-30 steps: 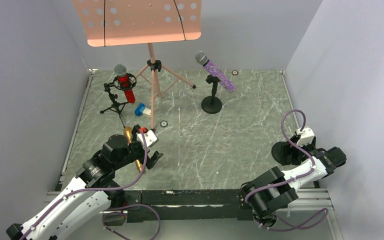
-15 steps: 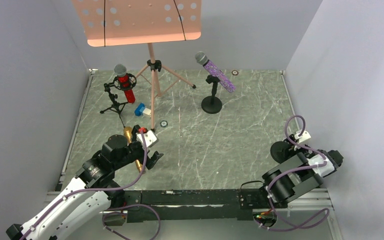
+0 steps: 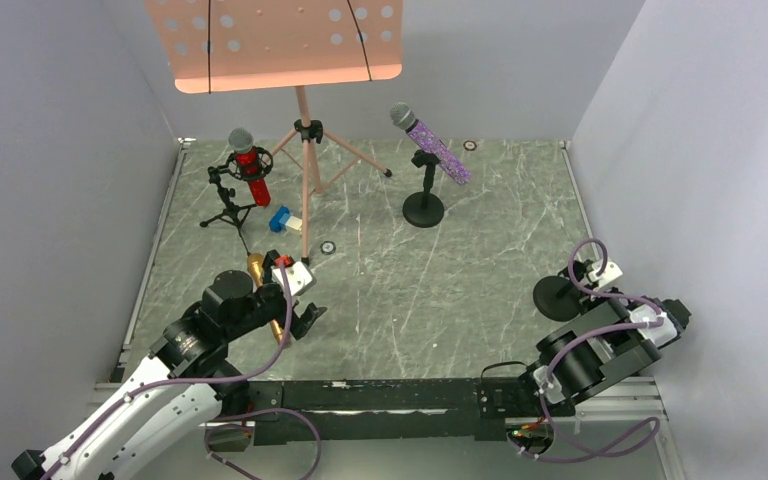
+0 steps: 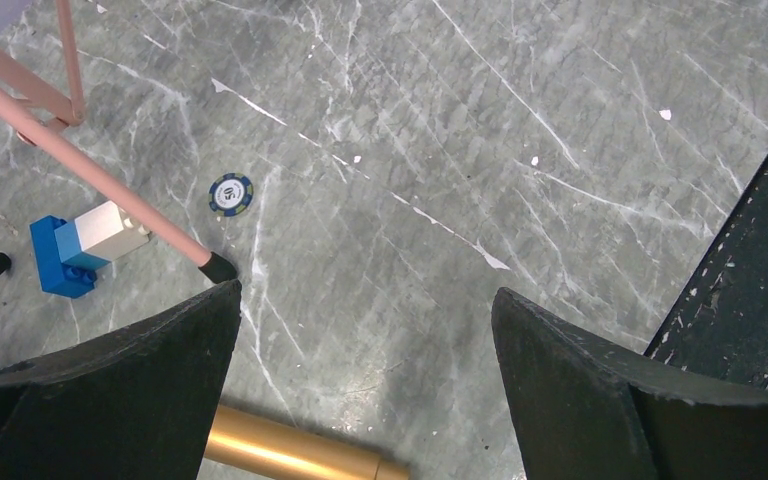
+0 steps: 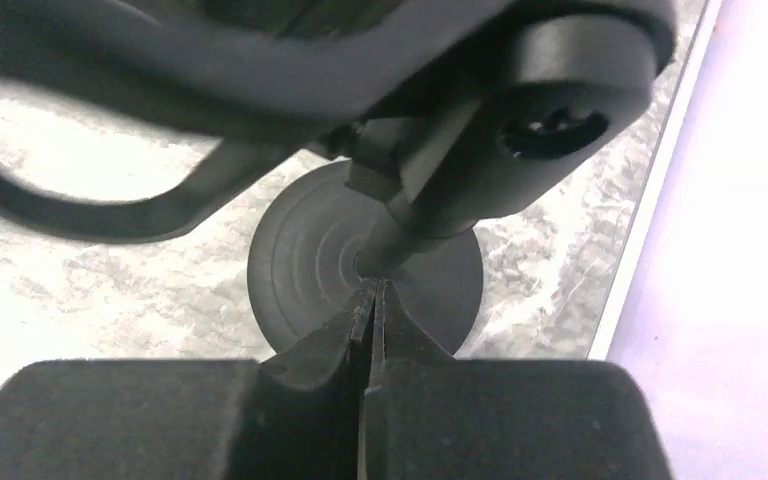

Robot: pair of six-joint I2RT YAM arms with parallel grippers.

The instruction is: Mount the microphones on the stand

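The red microphone (image 3: 248,168) sits in a clip on a small tripod stand (image 3: 228,208). On a round-based stand (image 3: 423,208) the purple microphone (image 3: 439,149) rests tilted. The gold microphone (image 3: 258,270) lies on the table, partly hidden under my left arm. My left gripper (image 3: 299,299) hovers open over it; the left wrist view shows the gold barrel (image 4: 290,452) low between the spread fingers (image 4: 120,390). A third stand (image 3: 557,297) with a round black base (image 5: 300,265) stands empty at the right. My right gripper (image 5: 370,292) is shut, its tips at the foot of that stand's post.
A pink music stand (image 3: 303,180) on tripod legs occupies the back middle, one leg (image 4: 110,195) reaching toward my left gripper. A blue-and-white block (image 3: 284,219) and a poker chip (image 3: 328,247) lie near it. Walls close in on both sides; a black rail (image 4: 750,280) runs along the near edge.
My right gripper has gone from open to shut while the right hand moved only a little. The empty stand's base shifted slightly left. The left arm has not moved.
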